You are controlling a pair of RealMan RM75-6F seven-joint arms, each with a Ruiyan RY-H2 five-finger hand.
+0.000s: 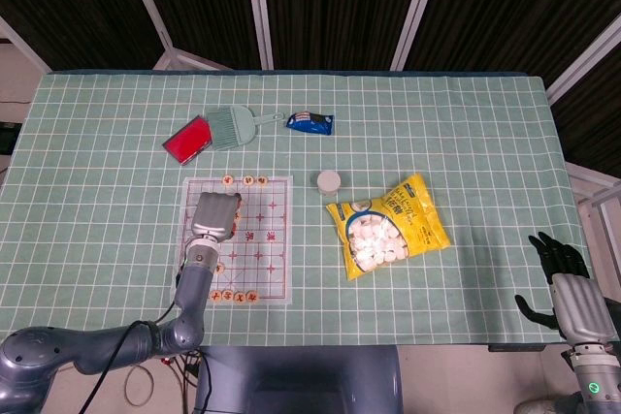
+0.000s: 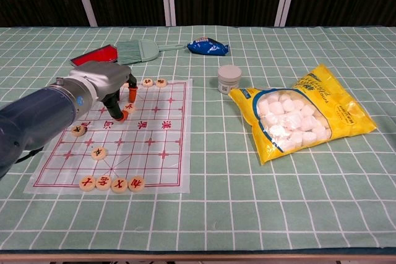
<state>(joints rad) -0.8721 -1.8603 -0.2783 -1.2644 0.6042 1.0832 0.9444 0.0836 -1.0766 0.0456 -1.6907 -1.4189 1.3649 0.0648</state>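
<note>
Chessboard (image 2: 158,146), ten chess pieces (image 2: 99,153), one marshmallow bag (image 2: 303,115)

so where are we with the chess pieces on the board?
Not done yet: four pieces lined along the near edge of the chess board, three at the far edge. In hand: the left hand is over the board, fingers touching a piece mid-board. Left: loose pieces on the left side. Right hand open, off the table.
</note>
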